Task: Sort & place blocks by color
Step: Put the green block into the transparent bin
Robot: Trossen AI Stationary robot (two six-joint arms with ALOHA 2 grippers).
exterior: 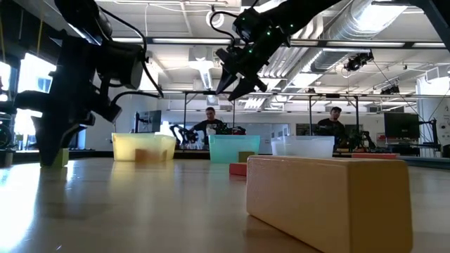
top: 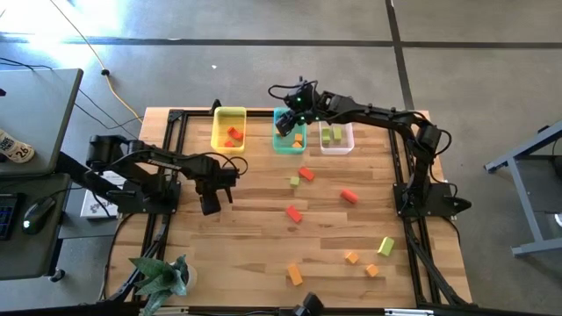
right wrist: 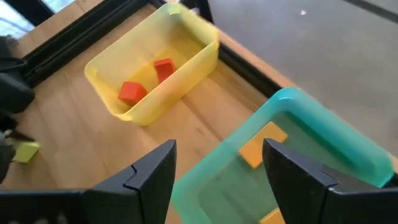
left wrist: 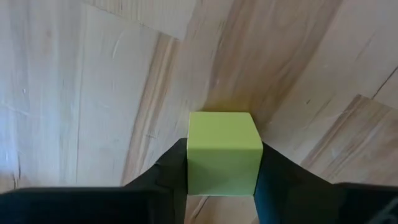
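Green block (left wrist: 224,152) sitting on table (top: 263,254), left gripper (left wrist: 221,186) closing fingers on both its sides. Right gripper (right wrist: 217,180) hovering half open, empty, seemingly above teal bin (right wrist: 336,134).

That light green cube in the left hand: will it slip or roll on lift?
The light green cube looks rigid and flat-sided, so it probably won't roll. The left hand has fingers against opposite flat faces, so the grip looks square. Its smooth faces might slip under a light squeeze.
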